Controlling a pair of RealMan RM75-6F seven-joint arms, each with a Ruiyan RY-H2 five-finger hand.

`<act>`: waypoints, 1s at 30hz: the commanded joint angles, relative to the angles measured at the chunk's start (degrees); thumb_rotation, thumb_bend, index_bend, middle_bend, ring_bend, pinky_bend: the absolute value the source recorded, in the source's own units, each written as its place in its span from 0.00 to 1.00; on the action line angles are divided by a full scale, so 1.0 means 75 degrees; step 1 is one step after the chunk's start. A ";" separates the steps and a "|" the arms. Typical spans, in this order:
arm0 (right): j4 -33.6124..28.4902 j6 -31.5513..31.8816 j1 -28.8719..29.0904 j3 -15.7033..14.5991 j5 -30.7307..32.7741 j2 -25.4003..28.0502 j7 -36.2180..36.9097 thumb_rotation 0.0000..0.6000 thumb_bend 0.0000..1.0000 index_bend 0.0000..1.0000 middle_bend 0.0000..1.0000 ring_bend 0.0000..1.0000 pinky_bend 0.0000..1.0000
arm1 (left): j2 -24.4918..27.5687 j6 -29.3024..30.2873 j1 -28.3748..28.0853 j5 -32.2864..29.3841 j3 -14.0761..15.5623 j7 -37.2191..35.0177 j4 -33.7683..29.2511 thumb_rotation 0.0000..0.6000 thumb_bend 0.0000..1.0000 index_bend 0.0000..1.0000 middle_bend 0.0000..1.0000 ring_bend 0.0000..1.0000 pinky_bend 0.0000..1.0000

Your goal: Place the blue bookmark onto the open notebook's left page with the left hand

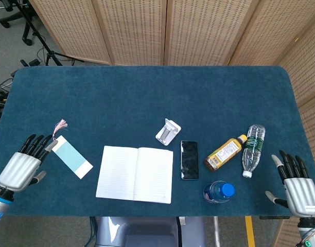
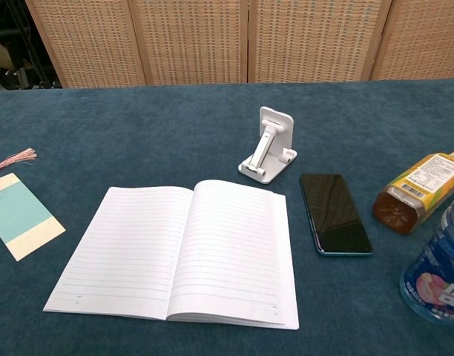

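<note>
we list a blue-green felt table (image 1: 147, 92) with a folding screen (image 1: 162, 28) of perforated wood panels behind it. item one: the blue bookmark (image 1: 71, 157), a pale blue card with cream ends and a pink tassel (image 1: 60, 125), lying flat on the table to the left of the notebook and apart from it; in the chest view it (image 2: 18, 215) sits at the left edge of the frame. item two: the open notebook (image 1: 135, 173), lined pages up, its left page (image 2: 127, 248) bare. item three: our left hand (image 1: 24, 163), at the table's left edge with fingers extended and slightly apart, fingertips (image 1: 42, 142) near the tassel end of the bookmark; we cannot tell whether they touch it, and it holds nothing. item four: our right hand (image 1: 296, 183), at the right edge, fingers spread and holding nothing. item five: a white phone stand (image 2: 269, 145), upright, behind the notebook's right page. item six: a black phone (image 2: 334, 213), face up, just right of the notebook. item seven: an amber bottle (image 1: 224, 153) on its side. item eight: a clear water bottle (image 1: 252, 150) on its side, beside the amber one. item nine: a blue-capped bottle (image 1: 219, 191), upright, near the front edge.
</note>
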 commanded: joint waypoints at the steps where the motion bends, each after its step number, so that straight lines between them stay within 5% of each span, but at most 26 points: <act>1: -0.0002 -0.0010 0.0007 0.0004 0.0010 -0.0013 -0.0028 1.00 0.00 0.00 0.00 0.00 0.00 | -0.0064 -0.0488 -0.0430 0.0203 0.0020 -0.0339 0.0736 1.00 0.22 0.00 0.00 0.00 0.00; 19: 0.0029 -0.0107 0.0051 0.0058 0.0166 -0.0060 -0.0083 1.00 0.00 0.00 0.00 0.00 0.00 | -0.0990 -0.1615 -0.1449 0.0523 0.0292 -0.1019 0.2047 1.00 0.22 0.02 0.00 0.00 0.00; 30: 0.0034 -0.0131 0.0066 0.0076 0.0219 -0.0068 -0.0090 1.00 0.00 0.00 0.00 0.00 0.00 | -0.0977 -0.2034 -0.1833 0.0664 0.0596 -0.1480 0.2163 1.00 0.22 0.09 0.00 0.00 0.00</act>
